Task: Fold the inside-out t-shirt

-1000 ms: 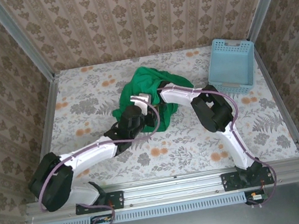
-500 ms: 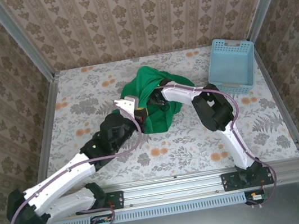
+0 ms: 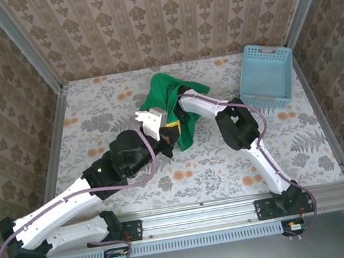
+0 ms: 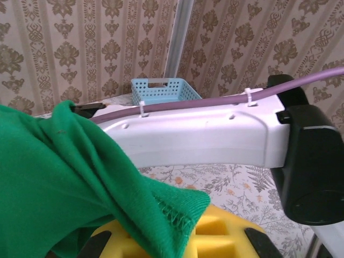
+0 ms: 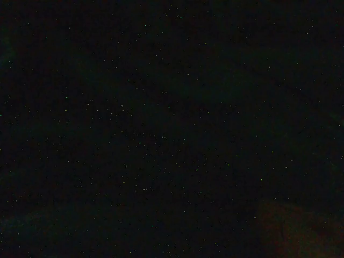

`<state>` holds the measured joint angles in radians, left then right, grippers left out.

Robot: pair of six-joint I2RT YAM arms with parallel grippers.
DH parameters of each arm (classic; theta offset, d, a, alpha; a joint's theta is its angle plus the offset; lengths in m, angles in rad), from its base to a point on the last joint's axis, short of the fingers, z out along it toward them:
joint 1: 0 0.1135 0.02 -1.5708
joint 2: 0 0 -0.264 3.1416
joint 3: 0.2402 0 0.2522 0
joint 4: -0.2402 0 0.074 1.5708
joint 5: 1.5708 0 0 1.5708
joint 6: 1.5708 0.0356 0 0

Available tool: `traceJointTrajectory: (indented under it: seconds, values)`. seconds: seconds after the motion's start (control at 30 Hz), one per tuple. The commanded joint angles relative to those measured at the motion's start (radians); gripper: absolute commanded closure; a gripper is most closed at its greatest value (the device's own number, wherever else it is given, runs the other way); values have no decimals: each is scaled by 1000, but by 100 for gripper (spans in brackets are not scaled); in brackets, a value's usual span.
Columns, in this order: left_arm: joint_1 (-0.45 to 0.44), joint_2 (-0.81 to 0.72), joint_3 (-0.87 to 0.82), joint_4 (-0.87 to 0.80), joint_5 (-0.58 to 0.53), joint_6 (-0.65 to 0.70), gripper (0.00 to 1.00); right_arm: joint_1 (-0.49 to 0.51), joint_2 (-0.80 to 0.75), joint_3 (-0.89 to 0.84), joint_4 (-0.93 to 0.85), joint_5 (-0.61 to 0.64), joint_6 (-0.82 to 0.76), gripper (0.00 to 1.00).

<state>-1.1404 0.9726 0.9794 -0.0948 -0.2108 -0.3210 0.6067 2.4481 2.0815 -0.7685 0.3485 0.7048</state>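
From above, you see the inside-out t-shirt [image 3: 168, 95] bunched in a heap near the middle of the floral bench [image 3: 92, 119], toward the far side, with one part spread flat toward the back wall and a narrower fold hanging down toward you. Your left hand [image 3: 170, 131] is raised high above the bench, holding up part of the shirt, its yellow body just showing against the green, and its jaws are fully closed with the cloth caught in them. Your right arm [image 3: 211, 104] reaches in from the right and its hand is buried in the shirt, its jaws still wide open, though you cannot tell whether it grips anything. The light blue basket [image 3: 267, 74] stands well apart in the far right corner. In the left wrist view, a hemmed edge of the green cloth drapes across the yellow part of the hand, covering the fingers, while the white link of the right arm crosses just behind it and the basket sits beyond. The right wrist view is almost too dark to make anything out.
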Motion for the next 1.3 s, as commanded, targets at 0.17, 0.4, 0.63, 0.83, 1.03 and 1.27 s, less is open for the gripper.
traceJointTrajectory:
  seconds: [0.17,0.4,0.63,0.83,1.03,1.27]
  values:
    - [57,-22,110,-57,-56,-8,100,-7,-37,-152,89,-36,-55,77]
    - [371,35,193,-244,-54,-59,100,57,-338,-594,511,-158,-183,100]
    - [739,236,238,-359,73,-149,100,166,-613,-983,816,-169,-233,100]
    - [878,512,271,-448,108,-165,100,237,-828,-1246,1089,-217,-263,100]
    - [886,773,357,-543,70,-164,100,251,-992,-1404,1293,-353,-274,100]
    - [818,1047,507,-697,67,-96,100,253,-1121,-1462,1357,-435,-275,100]
